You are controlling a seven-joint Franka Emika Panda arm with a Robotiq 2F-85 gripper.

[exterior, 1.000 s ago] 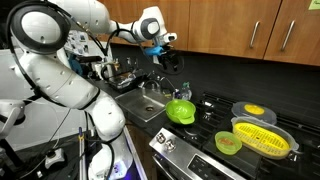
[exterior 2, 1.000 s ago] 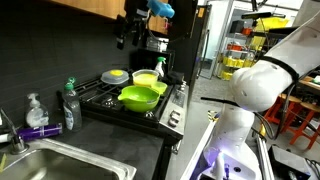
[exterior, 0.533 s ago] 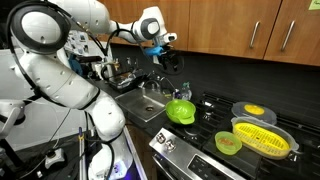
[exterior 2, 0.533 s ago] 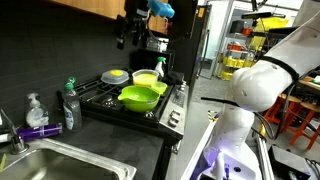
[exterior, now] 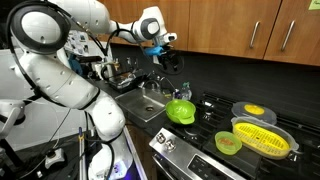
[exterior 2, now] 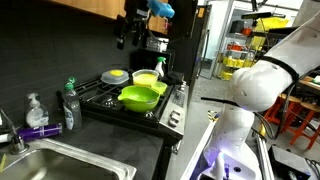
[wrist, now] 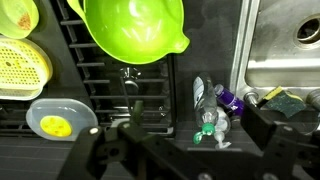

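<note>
My gripper (exterior: 168, 58) hangs high in the air over the dark counter between the sink and the stove; it also shows in the other exterior view (exterior 2: 130, 30). In the wrist view the gripper (wrist: 185, 150) is open and empty, its dark fingers (wrist: 100, 150) spread wide. Straight below it are a clear bottle with a green cap (wrist: 208, 115) and a purple bottle (wrist: 230, 100). A lime green bowl (wrist: 135, 30) sits on the stove grate, seen in both exterior views (exterior: 180, 110) (exterior 2: 140, 97).
A yellow colander (exterior: 262, 138) (wrist: 22, 62), a small green bowl (exterior: 228, 143) and a grey plate with a yellow item (exterior: 253, 110) (wrist: 60, 120) sit on the stove. The steel sink (wrist: 285, 40) (exterior 2: 60, 165) lies beside the bottles. Wooden cabinets hang above.
</note>
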